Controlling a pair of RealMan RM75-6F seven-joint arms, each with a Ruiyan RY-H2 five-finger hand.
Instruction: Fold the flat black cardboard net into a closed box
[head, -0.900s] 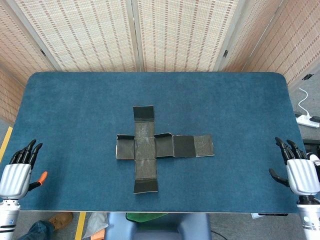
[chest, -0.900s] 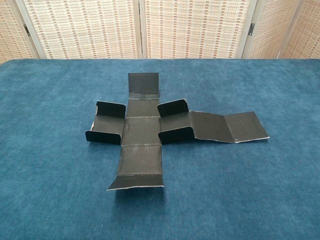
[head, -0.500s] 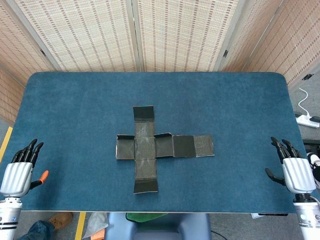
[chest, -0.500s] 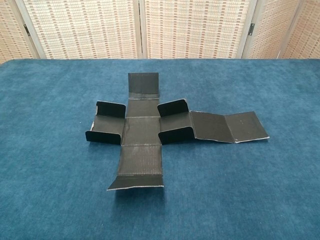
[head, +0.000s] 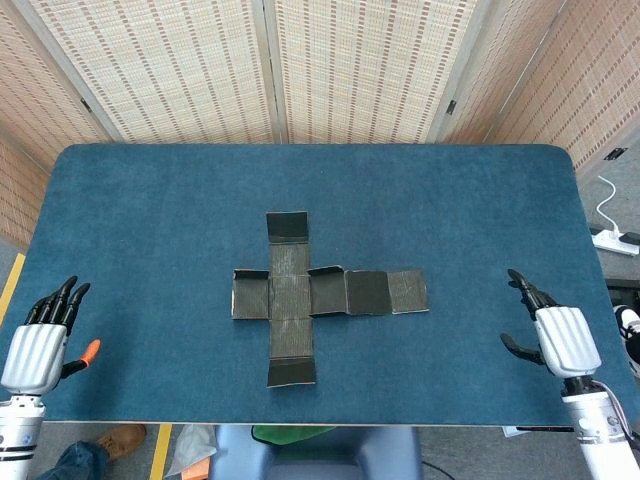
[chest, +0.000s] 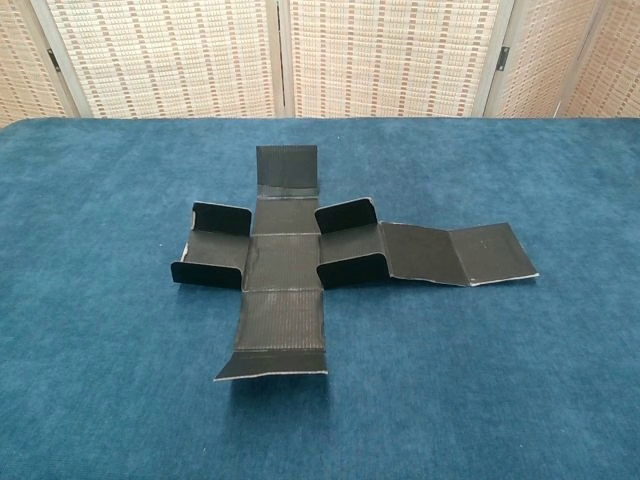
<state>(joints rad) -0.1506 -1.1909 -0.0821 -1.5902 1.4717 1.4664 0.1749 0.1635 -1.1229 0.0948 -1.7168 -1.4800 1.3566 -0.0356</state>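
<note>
Woven bamboo screens (head: 330, 70) are standing behind a table (head: 150, 200) covered in deep blue felt, and the flat black cardboard net (head: 300, 295) is lying slightly left of the frame's centre in the head view, spread out as a cross with a longer arm reaching toward the right. It is looking thin and light, stiff only along its ribbed panels and ready to hinge at the creases; I would judge it easy to shove across the felt and easy to crush if squeezed, so any hold wants to be gentle. The small tabs (chest: 345, 215) beside the centre panel are already standing half upright in the chest view, and the end flap (chest: 286, 166) at the top is tilting up too, which makes those raised edges the natural places to catch with fingertips, while the long right arm (chest: 455, 254) is lying nearly flat and probably needs lifting from its free outer edge. Nothing here is acting as a container yet; the net is enclosing nothing. The left hand (head: 38, 340) is hovering at the lower left corner, fingers extended and loosely together, grasping nothing. The right hand (head: 560, 335) is hanging at the lower right, fingers spread and empty, well apart from the cardboard.
</note>
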